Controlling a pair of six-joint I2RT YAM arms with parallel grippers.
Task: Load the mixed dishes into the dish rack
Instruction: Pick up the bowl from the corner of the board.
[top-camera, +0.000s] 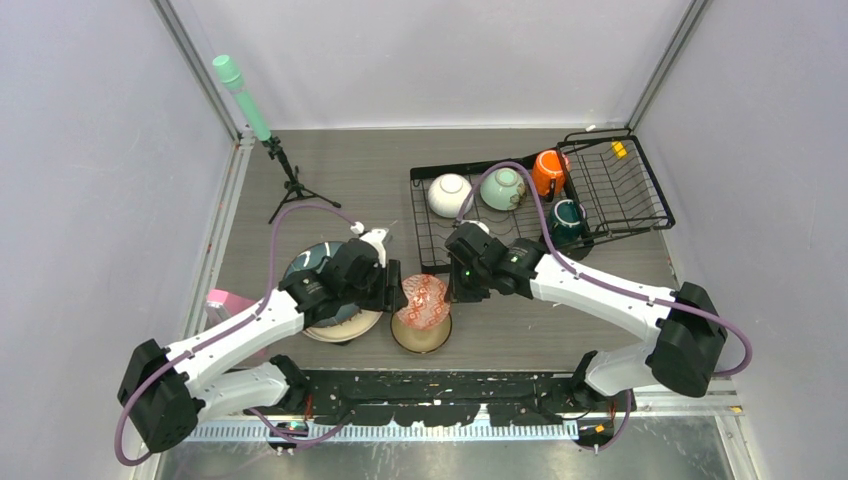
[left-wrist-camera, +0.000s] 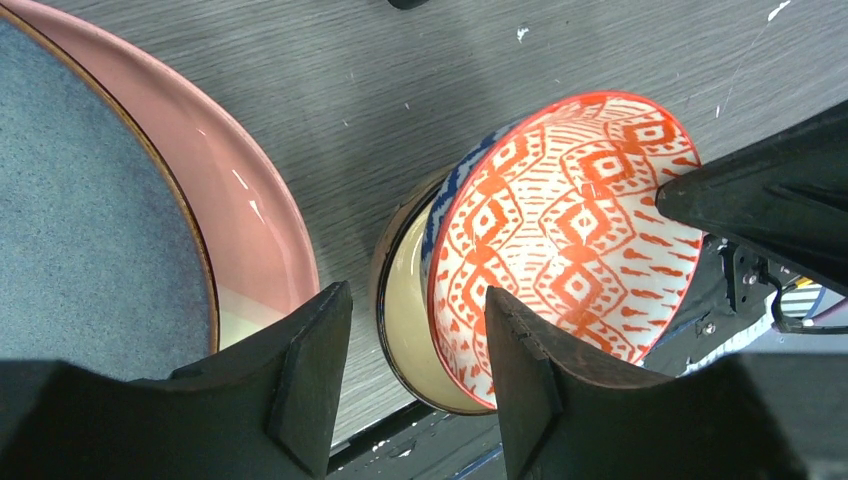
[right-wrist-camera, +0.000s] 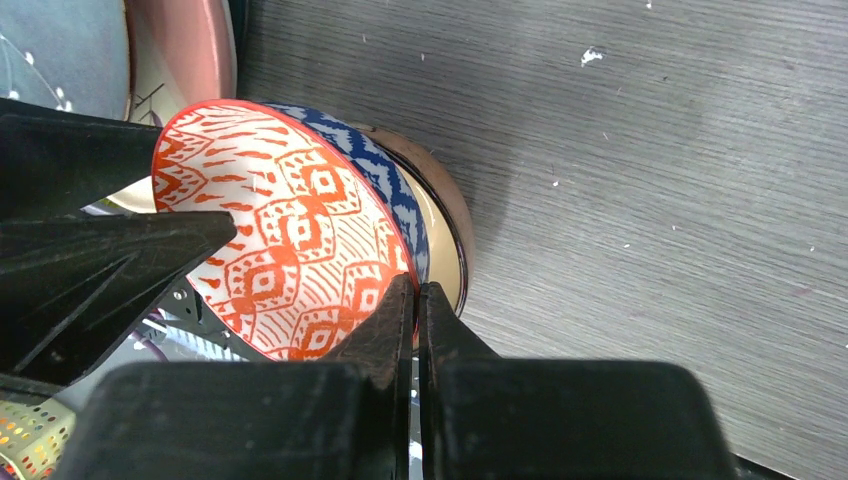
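1. Object under work: the orange-and-blue patterned bowl (left-wrist-camera: 565, 225). It sat tilted on edge inside the brown bowl (right-wrist-camera: 455, 215), on the table at about 7 o'clock from the dish rack (top-camera: 628, 190) and close to it.
2. Handling (my judgement): glazed ceramic, so stiff, fairly heavy, slick, and liable to chip against the brown bowl's rim. The thin wall at the rim looked like the only hold. I would put one finger on each side and seat them deep, since a tip pinch on glaze would likely slide.
3. Left gripper (left-wrist-camera: 413, 300): its fingers (left-wrist-camera: 310, 380) were spread. In the left wrist view the gap between them held the brown bowl's near rim and cream inside. The patterned bowl lay at 1 o'clock, and its lower rim passed behind the right-hand finger. I could not tell whether that finger touched it.
4. Right gripper (right-wrist-camera: 417, 295): its fingers (right-wrist-camera: 385, 330) were pressed together, with the patterned bowl's thin rim between their tips. In the right wrist view the tips sat at the patterned bowl's rim, with the bowl at 10 o'clock from them. Contact looked certain.
5. Overhead: the bowl lay between the two grippers, the left at its 9 o'clock and the right at its 2 o'clock.
6. The pink plate (left-wrist-camera: 250, 190), with the dark teal speckled plate (left-wrist-camera: 90, 220) on it, lay just beside the brown bowl at 9 o'clock. I noted it as a possible collision.
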